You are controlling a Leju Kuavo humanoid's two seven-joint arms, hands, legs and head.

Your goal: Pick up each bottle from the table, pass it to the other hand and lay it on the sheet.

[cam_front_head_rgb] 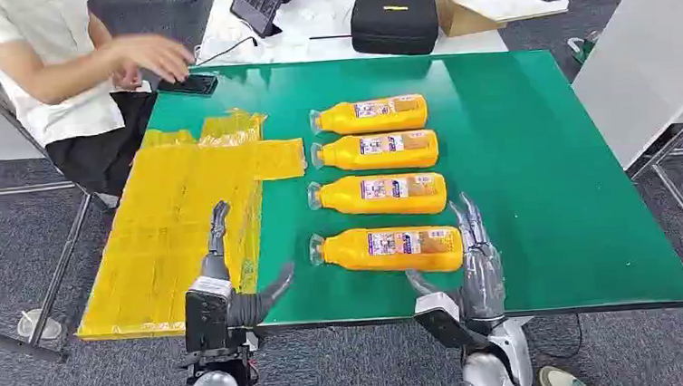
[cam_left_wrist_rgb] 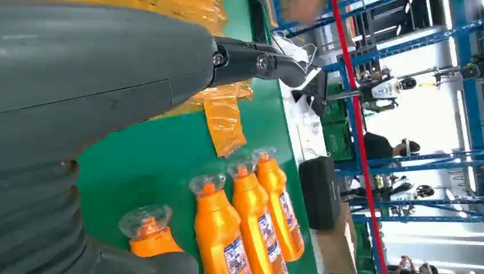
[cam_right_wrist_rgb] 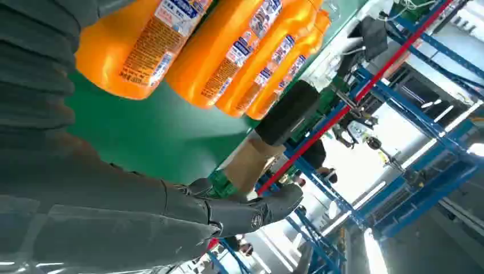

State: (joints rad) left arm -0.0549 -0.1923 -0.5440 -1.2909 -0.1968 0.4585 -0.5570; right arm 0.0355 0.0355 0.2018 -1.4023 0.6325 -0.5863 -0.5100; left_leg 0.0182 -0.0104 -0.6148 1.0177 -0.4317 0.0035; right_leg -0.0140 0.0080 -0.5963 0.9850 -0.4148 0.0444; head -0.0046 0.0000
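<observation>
Hands: our dark grey left hand (cam_front_head_rgb: 235,287) and right hand (cam_front_head_rgb: 469,257) sit low in frame, fingers spread, holding nothing.
Bottles: we count four orange plastic bottles (cam_front_head_rgb: 387,249) lying mid-frame on the green counter (cam_front_head_rgb: 535,161).
Sheet: one crinkled yellow plastic sheet (cam_front_head_rgb: 168,232), left of centre.
Handling: we judge them stiff, smooth, likely slippery; take the labelled body.
</observation>
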